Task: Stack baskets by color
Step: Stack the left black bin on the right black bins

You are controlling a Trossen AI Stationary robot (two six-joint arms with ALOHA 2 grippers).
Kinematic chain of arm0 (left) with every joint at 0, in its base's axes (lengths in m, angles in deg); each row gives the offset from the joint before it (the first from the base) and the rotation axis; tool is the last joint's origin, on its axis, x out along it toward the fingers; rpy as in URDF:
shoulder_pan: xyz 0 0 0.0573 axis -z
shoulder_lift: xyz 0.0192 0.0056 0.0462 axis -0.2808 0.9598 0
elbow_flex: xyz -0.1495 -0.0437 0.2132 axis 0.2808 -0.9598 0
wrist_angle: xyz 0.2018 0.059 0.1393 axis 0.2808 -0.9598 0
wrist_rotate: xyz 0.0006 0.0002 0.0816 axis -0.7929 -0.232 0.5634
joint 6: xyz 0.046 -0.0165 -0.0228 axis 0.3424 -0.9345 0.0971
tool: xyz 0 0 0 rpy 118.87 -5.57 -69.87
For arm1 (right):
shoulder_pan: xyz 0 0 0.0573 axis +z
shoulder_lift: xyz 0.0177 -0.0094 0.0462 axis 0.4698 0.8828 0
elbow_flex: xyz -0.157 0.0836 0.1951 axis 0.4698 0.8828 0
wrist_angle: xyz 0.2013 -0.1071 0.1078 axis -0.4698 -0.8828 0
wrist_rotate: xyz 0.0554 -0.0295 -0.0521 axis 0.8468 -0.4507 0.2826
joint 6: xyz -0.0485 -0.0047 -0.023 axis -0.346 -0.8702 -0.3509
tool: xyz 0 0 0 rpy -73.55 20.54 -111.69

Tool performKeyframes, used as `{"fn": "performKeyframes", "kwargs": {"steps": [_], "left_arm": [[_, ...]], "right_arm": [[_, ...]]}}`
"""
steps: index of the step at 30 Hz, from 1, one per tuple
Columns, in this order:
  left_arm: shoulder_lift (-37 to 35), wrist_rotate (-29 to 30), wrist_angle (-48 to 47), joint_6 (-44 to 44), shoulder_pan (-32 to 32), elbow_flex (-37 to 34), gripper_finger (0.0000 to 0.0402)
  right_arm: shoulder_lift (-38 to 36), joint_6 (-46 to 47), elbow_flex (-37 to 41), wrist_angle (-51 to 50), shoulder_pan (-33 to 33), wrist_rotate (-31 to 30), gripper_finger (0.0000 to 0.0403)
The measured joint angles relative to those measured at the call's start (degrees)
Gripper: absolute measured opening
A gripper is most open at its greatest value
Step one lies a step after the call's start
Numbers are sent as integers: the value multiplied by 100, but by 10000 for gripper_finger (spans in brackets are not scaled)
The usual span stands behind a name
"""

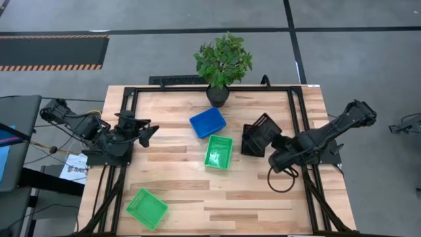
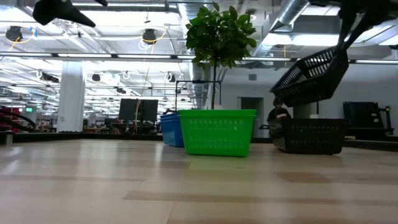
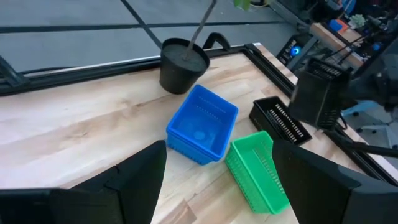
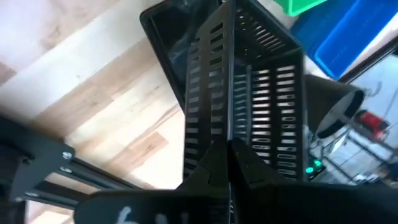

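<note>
Pale wood tabletop (image 1: 177, 191), plant (image 1: 223, 60) at upper centre of the high view. Black basket (image 1: 263, 128) hangs right of centre, pinched by one wall in my right gripper (image 1: 279, 153); fingers fully shut on it. It is tilted, open side facing left, long axis diagonal in frame, lower left to upper right, above a second black basket (image 2: 309, 135) on the table. Judgement: level it, align long axes, lower straight before release. Left gripper (image 1: 146, 131) waits at the left edge, jaws wide, empty.
</note>
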Motion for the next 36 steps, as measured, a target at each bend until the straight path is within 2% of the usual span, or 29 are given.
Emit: {"fn": "performKeyframes", "kwargs": {"steps": [6, 12, 21, 36], "left_arm": [[-2, 26, -87, -15, -196, 0, 281], [0, 28, -214, -17, -332, 0, 281], [-2, 28, -266, -79, -434, 0, 281], [-2, 45, -281, -127, -434, 0, 281]], "right_arm": [[-28, -259, 0, -2, 75, 263, 1], [-62, -1229, 0, -18, 77, 435, 1], [-381, -2011, 0, 398, -52, 754, 1], [-480, -2471, -2, 749, -323, 907, 0]]}}
